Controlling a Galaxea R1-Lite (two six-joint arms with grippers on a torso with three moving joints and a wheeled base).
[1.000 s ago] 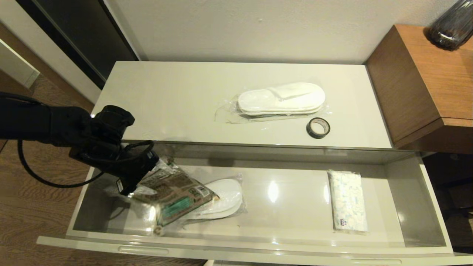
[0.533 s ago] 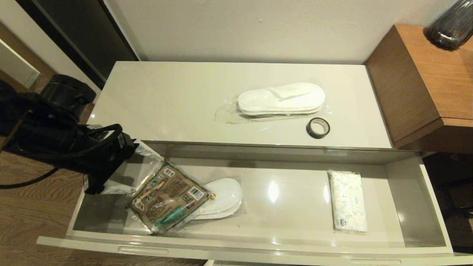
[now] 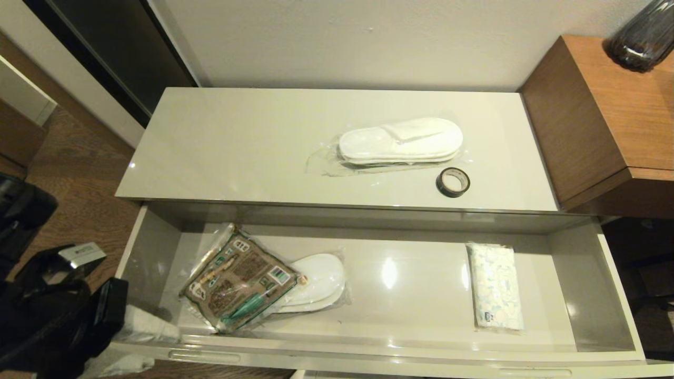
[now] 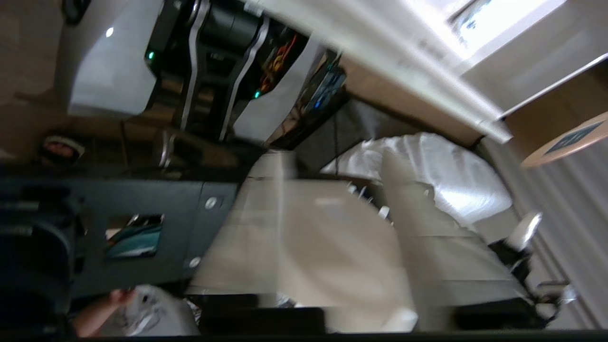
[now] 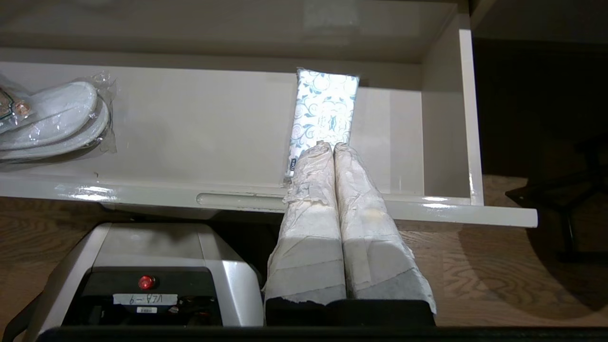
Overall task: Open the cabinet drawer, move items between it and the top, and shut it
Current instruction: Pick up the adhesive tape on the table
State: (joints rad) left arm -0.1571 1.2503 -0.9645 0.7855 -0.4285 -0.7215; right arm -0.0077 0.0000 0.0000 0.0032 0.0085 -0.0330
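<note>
The cabinet drawer (image 3: pixel 368 351) stands pulled out. In its left part the brown-and-green packet (image 3: pixel 238 284) lies tilted over a wrapped white slipper pair (image 3: pixel 322 281). A second slipper pair (image 3: pixel 401 140) and the black tape roll (image 3: pixel 453 182) rest on the top (image 3: pixel 237 142). My left gripper (image 3: pixel 134 345) is raised above the drawer's front left corner, open and holding nothing, well clear of the packet. My right gripper (image 5: pixel 332 145) is shut and empty, in front of the drawer's front edge (image 5: pixel 142 194); it does not show in the head view.
A white-and-blue patterned tissue pack (image 3: pixel 496 287) lies in the drawer's right part. The brown wooden side unit (image 3: pixel 605 121) with a dark glass vase (image 3: pixel 642 34) stands at the right. Wooden floor lies to the left. The robot's base (image 5: pixel 142 280) sits below the drawer.
My left gripper let go of the packet, which now lies flat in the drawer on the slippers. The arm pulled back left and up over the drawer's front corner.
</note>
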